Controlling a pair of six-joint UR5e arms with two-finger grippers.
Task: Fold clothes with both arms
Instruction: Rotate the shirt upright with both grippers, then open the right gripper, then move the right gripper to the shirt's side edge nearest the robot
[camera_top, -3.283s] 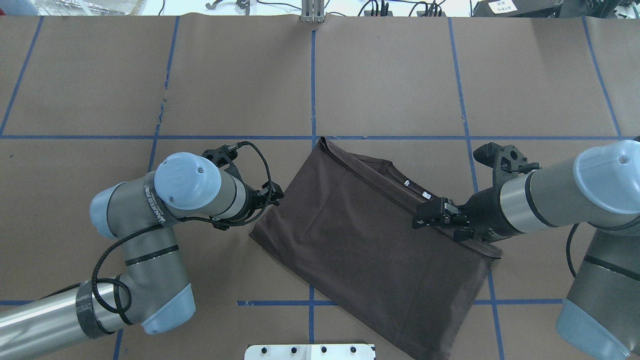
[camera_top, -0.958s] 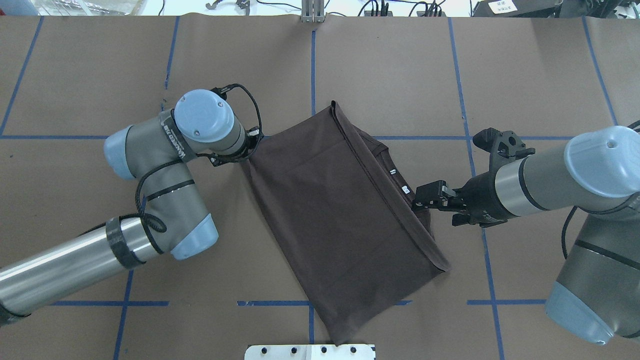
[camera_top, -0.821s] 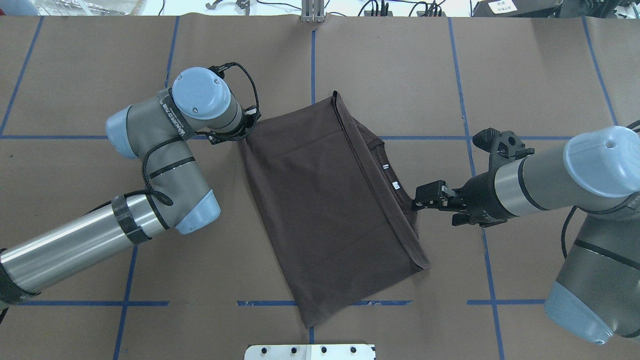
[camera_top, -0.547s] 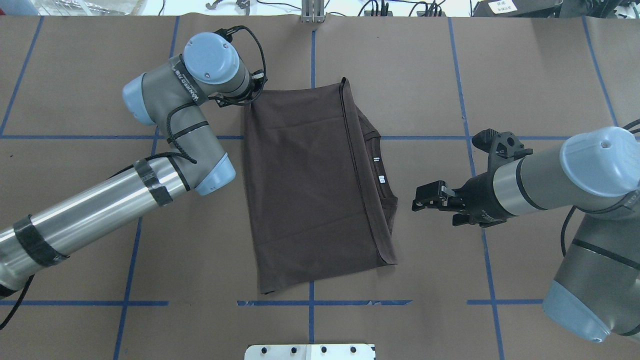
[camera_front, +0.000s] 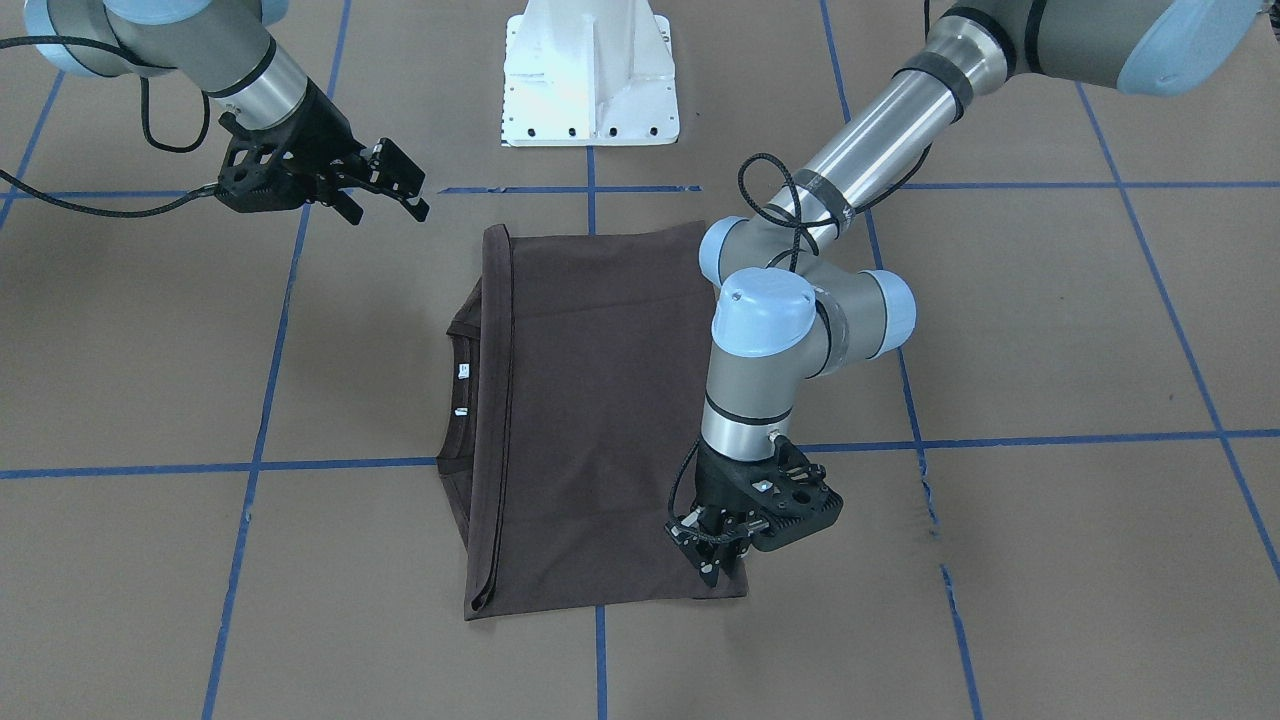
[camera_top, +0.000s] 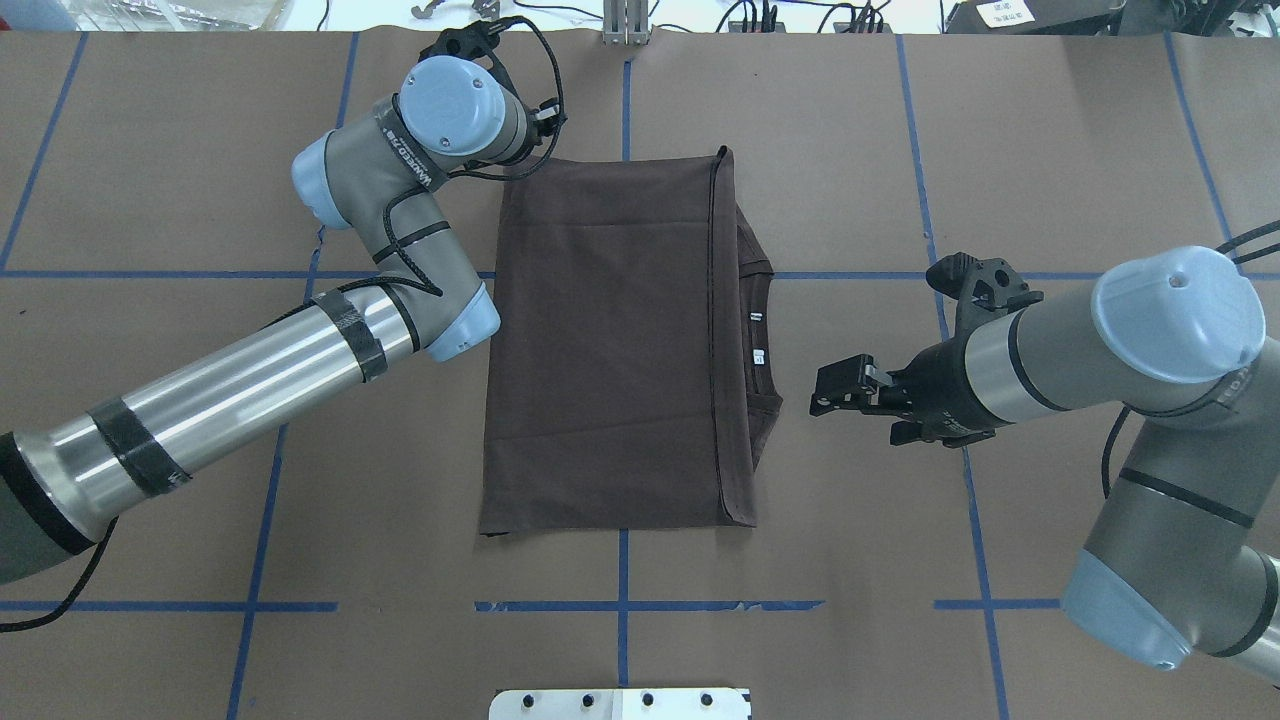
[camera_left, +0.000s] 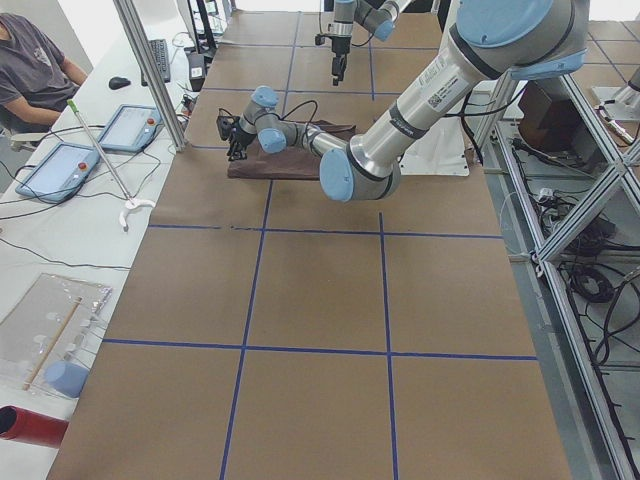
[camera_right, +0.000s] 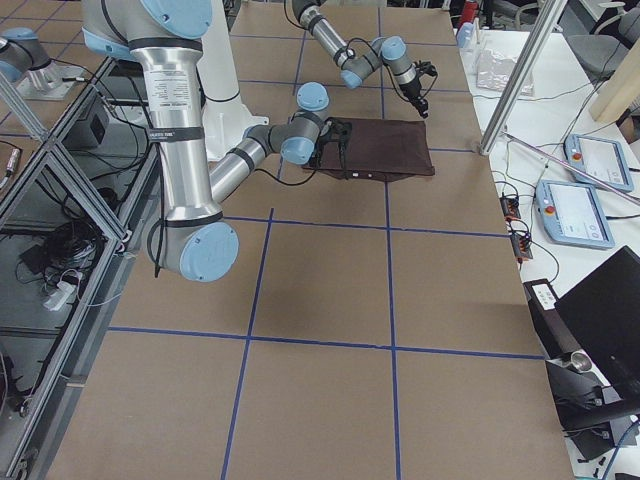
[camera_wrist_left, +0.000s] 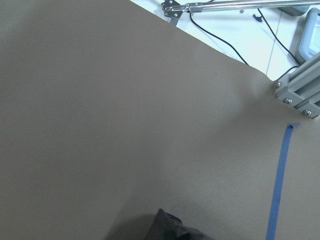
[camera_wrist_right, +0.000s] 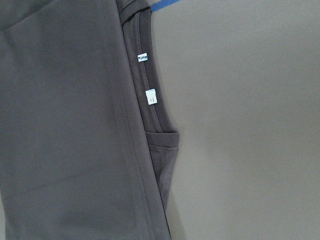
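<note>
The dark brown T-shirt (camera_top: 610, 350) lies folded flat in a rectangle, its collar and two small white labels (camera_top: 757, 335) peeking out on the right side. In the front view my left gripper (camera_front: 713, 565) points down at a slant, shut on the shirt's far left corner. The overhead view hides those fingers under the left wrist (camera_top: 455, 100). A pinch of dark fabric (camera_wrist_left: 170, 231) shows at the bottom of the left wrist view. My right gripper (camera_top: 824, 390) hovers open just right of the collar, clear of the cloth. The right wrist view shows the collar (camera_wrist_right: 150, 105).
Brown paper with blue tape lines (camera_top: 625, 605) covers the table. The white bolted pedestal (camera_front: 590, 90) stands at the robot's edge. An aluminium post (camera_top: 625, 25) rises at the far edge. A seated person (camera_left: 35, 60) and tablets (camera_left: 60, 165) are beyond the table.
My left gripper dragged the shirt's corner toward the far edge, swinging the shirt square to the table. My right gripper came off the collar side and now stands apart, open.
</note>
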